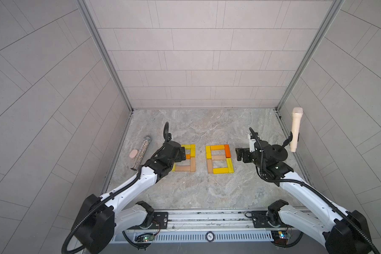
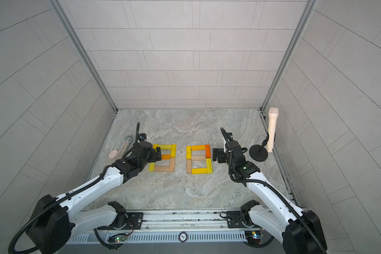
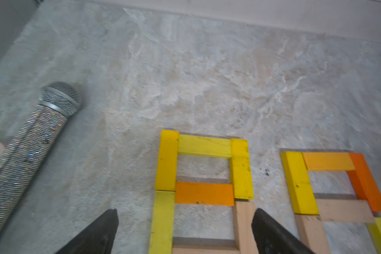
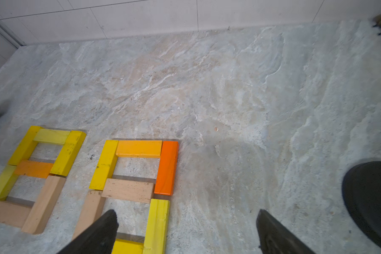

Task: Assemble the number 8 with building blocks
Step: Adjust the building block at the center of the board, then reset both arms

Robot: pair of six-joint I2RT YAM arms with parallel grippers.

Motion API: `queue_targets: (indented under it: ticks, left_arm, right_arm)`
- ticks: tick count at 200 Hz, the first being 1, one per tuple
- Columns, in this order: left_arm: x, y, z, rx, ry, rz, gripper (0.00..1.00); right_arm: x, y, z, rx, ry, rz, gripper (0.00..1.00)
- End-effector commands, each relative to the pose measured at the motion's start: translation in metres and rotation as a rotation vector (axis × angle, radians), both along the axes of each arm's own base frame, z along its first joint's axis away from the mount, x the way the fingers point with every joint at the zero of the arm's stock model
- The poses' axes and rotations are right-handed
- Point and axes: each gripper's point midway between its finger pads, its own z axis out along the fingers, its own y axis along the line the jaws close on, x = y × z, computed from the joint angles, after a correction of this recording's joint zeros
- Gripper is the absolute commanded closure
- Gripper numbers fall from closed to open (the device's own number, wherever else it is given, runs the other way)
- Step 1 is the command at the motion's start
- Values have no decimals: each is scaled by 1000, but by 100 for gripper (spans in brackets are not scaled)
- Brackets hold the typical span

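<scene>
Tabletop (image 1: pixel 196 193): marbled grey.
Building blocks (image 1: pixel 219 158): two eights.
Silver microphone (image 1: pixel 139 152): left of blocks.
Left gripper (image 3: pixel 186 211): wide, empty, over blocks.
Right gripper (image 4: pixel 186 211): wide, empty, right of blocks.

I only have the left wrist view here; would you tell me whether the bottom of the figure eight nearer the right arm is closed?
Observer: Yes. In both top views a yellow bar closes the bottom of that figure eight.
Operator: Thank you. Where is the right end effector?
Observer: The right end effector is open and empty, just beside that figure's orange bar.
Operator: Is anything else on that side?
Observer: A pale microphone sits upright in a black stand near the side wall.
</scene>
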Motion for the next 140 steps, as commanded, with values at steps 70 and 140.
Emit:
queue_targets:
  ticks: [70, 140]
  left_arm:
    - [4, 107, 24, 275, -147, 242, 0]
    - [27, 113, -10, 321, -169, 227, 0]
  right_arm:
    - [6, -93, 1, -85, -48, -218, 0]
    - [28, -114, -25, -185, -146, -269, 0]
